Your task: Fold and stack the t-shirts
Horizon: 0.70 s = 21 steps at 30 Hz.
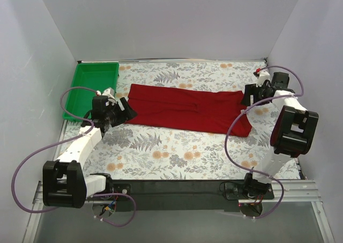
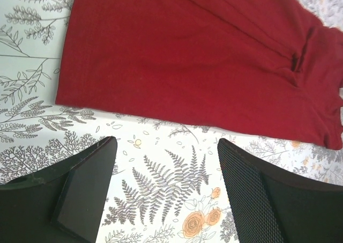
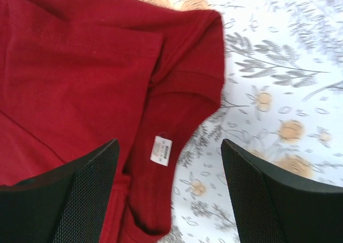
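Left fingers (image 2: 86, 194) and right fingers (image 3: 80, 200) spread, red t-shirt (image 1: 182, 106) between, green tray (image 1: 91, 90) behind left

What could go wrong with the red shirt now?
The sleeve at the right end of the shirt is crumpled, so the next fold might come out lumpy. The left claw is open over bare tablecloth, just short of the shirt's edge; closing there might pinch the tablecloth or nothing.
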Each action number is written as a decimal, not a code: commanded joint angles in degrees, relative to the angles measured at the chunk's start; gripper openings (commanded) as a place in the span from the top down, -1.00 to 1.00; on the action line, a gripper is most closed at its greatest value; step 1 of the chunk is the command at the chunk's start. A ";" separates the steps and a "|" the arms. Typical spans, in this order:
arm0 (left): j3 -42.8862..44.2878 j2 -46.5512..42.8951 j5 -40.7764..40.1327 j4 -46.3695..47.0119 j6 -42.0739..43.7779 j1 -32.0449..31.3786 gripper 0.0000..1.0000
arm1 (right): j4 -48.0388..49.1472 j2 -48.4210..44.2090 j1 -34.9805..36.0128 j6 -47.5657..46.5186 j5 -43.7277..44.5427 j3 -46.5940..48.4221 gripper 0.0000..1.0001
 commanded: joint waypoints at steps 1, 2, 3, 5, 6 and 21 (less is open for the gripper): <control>2.50 2.71 -1.31 -2.66 0.37 -0.91 -0.40 | 0.83 3.58 0.48 4.14 -3.65 2.98 -0.40; 2.94 3.68 -1.39 -3.28 0.45 -1.00 -0.41 | 0.84 4.99 0.13 4.76 -4.35 4.30 -0.40; 3.03 3.95 -1.48 -3.46 0.46 -1.09 -0.40 | 0.84 7.87 0.13 5.37 -5.06 7.18 -0.38; 2.86 3.51 -1.57 -3.46 0.54 -1.26 -0.40 | 0.84 10.26 0.13 6.34 -5.24 9.57 -0.36; 2.77 3.42 -2.01 -3.37 0.63 -1.26 -0.40 | 0.84 12.71 0.13 6.52 -5.15 12.37 -0.34; 2.68 4.57 -2.27 -3.46 1.16 -2.14 -0.40 | -2.50 25.38 0.22 7.66 -6.91 21.97 -0.04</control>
